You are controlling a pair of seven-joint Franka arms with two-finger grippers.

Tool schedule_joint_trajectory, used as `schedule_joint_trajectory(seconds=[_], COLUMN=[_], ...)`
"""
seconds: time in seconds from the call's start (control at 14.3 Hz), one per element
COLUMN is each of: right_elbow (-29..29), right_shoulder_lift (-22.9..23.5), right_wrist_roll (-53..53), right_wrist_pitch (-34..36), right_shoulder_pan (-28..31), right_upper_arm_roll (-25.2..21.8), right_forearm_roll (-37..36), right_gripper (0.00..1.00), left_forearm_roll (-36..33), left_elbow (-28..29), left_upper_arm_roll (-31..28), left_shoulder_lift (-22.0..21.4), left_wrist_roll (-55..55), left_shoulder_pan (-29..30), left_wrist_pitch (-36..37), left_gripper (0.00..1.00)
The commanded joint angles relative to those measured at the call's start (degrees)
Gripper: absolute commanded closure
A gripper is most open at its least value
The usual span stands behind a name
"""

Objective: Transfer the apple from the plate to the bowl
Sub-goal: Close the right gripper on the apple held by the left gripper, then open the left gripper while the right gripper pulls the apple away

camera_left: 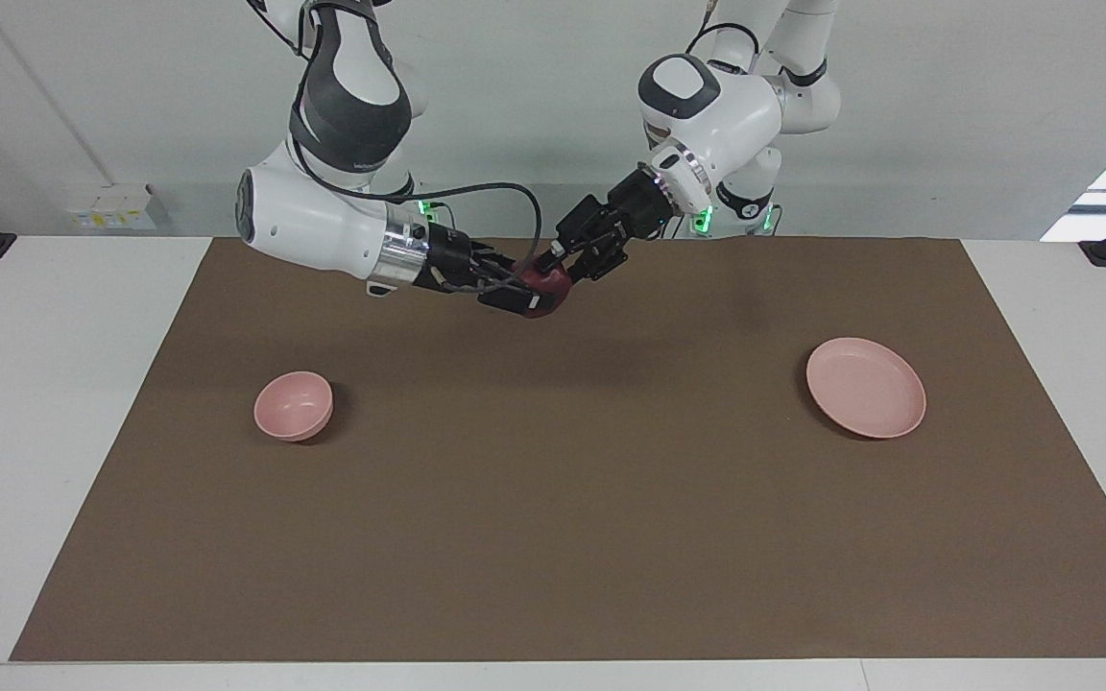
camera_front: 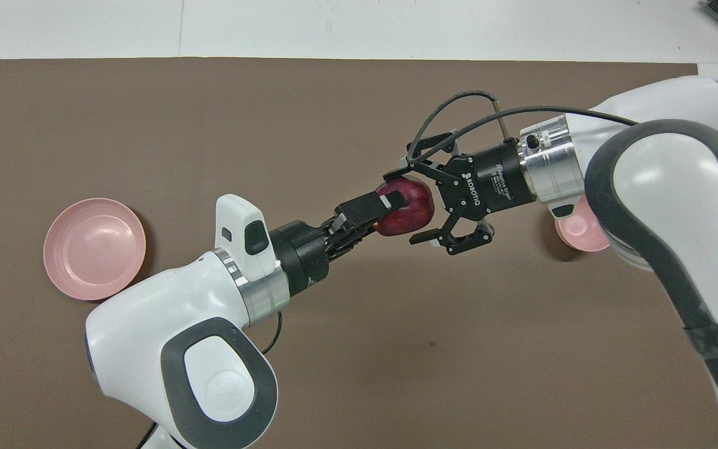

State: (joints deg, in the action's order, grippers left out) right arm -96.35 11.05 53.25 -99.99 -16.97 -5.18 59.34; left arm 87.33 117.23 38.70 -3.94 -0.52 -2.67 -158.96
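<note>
The dark red apple hangs in the air over the mat's middle, toward the robots' edge; it also shows in the facing view. My left gripper is shut on it, also seen in the facing view. My right gripper is open, with one jaw on each side of the apple, and shows in the facing view too. The pale pink plate lies bare toward the left arm's end. The small pink bowl stands toward the right arm's end, partly hidden under the right arm in the overhead view.
A brown mat covers most of the white table. Plate and bowl lie well apart, each near one end of the mat.
</note>
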Motion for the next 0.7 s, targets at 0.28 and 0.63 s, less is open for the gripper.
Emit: schedule_joint_trajectory(seconds=[0.28,0.63], right_elbow=[-1.04,-0.6], right_shoulder_lift=[-0.94,-0.85], right_wrist_roll=[1.16,0.81], right_wrist_pitch=[-0.99,-0.03], right_shoulder_pan=[-0.52,0.62], right_upper_arm_roll=[0.17,0.08], right_forearm_roll=[0.17,-0.18], right_gripper=[1.0,1.0], left_forearm_roll=[0.74,0.57], left_elbow=[-0.52,-0.6], left_upper_arm_roll=[0.58,0.5], left_shoulder_lift=[-0.37,-0.28], left_wrist_roll=[-0.09,-0.09], left_shoulder_pan=[0.38,-0.06], left_wrist_pitch=[-0.91,-1.0], left_gripper=[1.0,0.22])
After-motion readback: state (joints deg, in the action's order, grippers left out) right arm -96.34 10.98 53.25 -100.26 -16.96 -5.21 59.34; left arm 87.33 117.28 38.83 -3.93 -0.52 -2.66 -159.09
